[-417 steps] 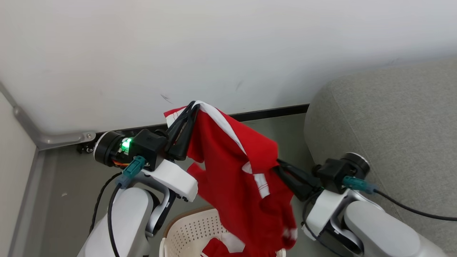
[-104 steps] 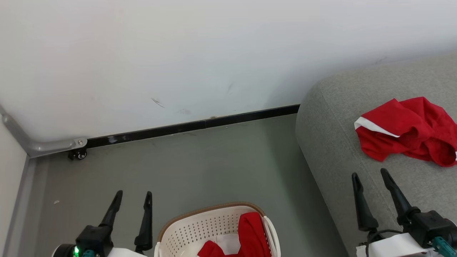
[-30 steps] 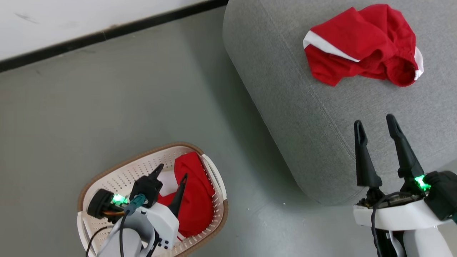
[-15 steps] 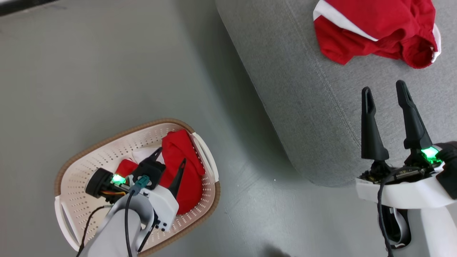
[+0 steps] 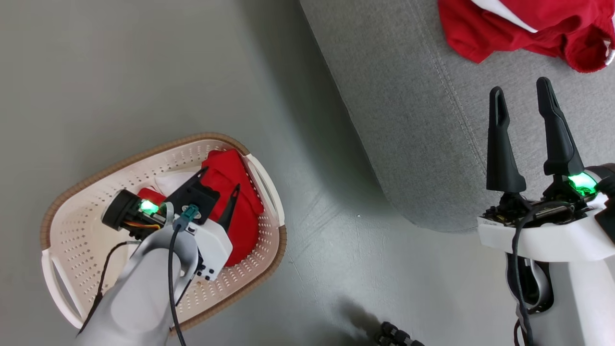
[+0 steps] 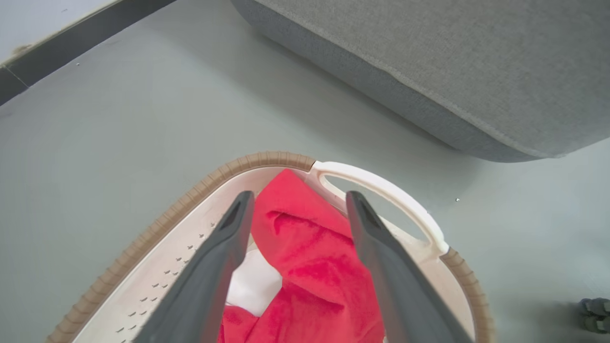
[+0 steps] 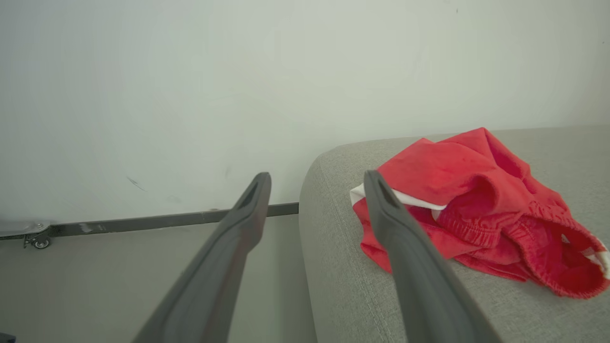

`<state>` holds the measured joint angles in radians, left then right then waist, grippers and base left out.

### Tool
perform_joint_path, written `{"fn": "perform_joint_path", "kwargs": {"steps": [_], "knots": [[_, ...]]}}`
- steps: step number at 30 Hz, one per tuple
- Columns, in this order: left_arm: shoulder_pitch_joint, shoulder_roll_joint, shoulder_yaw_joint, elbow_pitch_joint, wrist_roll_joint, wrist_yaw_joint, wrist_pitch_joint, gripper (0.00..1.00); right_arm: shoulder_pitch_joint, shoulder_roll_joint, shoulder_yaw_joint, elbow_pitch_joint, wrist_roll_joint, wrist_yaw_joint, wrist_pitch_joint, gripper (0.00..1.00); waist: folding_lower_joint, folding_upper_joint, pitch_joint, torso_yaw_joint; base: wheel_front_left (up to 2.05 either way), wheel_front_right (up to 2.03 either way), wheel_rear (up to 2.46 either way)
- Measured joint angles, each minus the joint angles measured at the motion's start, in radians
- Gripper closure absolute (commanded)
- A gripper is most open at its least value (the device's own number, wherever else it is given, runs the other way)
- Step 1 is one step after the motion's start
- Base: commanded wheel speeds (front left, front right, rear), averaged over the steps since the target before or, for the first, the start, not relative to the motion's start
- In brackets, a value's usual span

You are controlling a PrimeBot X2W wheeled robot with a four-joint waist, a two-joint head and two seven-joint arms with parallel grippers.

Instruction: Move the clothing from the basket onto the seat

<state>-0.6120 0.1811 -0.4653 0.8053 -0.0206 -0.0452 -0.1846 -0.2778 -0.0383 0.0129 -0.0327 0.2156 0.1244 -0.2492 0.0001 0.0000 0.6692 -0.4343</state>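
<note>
Cream basket (image 5: 77,230) — red clothing (image 5: 230,178) (some white) inside

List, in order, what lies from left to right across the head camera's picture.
Basket holding red clothing → bare grey floor → seat. Left out, as they overlap: the left gripper over the basket, the right gripper and a red garment over the seat.

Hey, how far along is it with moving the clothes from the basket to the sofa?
Done: one red garment lies on the sofa. In hand: nothing gripped; the left pincer hangs open over the red clothing in the basket, and the right pincer is open near the sofa. Left: that basket clothing needs moving.
</note>
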Motion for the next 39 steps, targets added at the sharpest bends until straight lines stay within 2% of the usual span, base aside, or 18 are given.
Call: {"fn": "perform_joint_path", "kwargs": {"steps": [13, 27, 28, 29, 30, 31, 39], "knots": [[-0.089, 0.038, -0.016, 0.070, 0.048, 0.009, 0.027, 0.00, -0.053, 0.000, 0.009, 0.001, 0.040, 0.000, 0.000, 0.00, 0.0000, 0.0000, 0.092, -0.029, 0.00, 0.00, 0.00], [-0.169, 0.036, -0.029, 0.109, 0.084, 0.045, 0.043, 0.00, -0.106, 0.000, 0.026, 0.002, 0.072, 0.000, 0.000, 0.00, 0.0000, 0.0000, 0.154, -0.051, 0.00, 0.00, 0.00], [-0.178, 0.032, -0.035, 0.112, 0.087, 0.046, 0.043, 0.50, -0.114, 0.000, 0.026, 0.002, 0.078, 0.000, 0.000, 0.00, 0.0000, 0.0000, 0.160, -0.053, 0.00, 0.00, 0.00], [-0.181, 0.030, -0.039, 0.115, 0.090, 0.046, 0.043, 0.67, -0.117, 0.000, 0.026, 0.003, 0.078, 0.000, 0.000, 0.00, 0.0000, 0.0000, 0.163, -0.054, 0.00, 0.00, 0.00], [-0.183, 0.030, -0.042, 0.120, 0.094, 0.045, 0.043, 0.97, -0.118, 0.000, 0.026, 0.003, 0.078, 0.000, 0.000, 0.00, 0.0000, 0.0000, 0.166, -0.055, 0.00, 0.00, 0.00], [-0.185, 0.030, -0.044, 0.124, 0.095, 0.045, 0.043, 1.00, -0.117, 0.000, 0.025, 0.004, 0.078, 0.000, 0.000, 0.00, 0.0000, 0.0000, 0.168, -0.055, 0.00, 0.00, 0.00], [-0.188, 0.030, -0.059, 0.149, 0.104, 0.045, 0.026, 1.00, -0.137, 0.000, 0.015, 0.012, 0.078, 0.000, 0.000, 0.00, 0.0000, 0.0000, 0.163, -0.049, 0.00, 0.00, 0.00]]}}
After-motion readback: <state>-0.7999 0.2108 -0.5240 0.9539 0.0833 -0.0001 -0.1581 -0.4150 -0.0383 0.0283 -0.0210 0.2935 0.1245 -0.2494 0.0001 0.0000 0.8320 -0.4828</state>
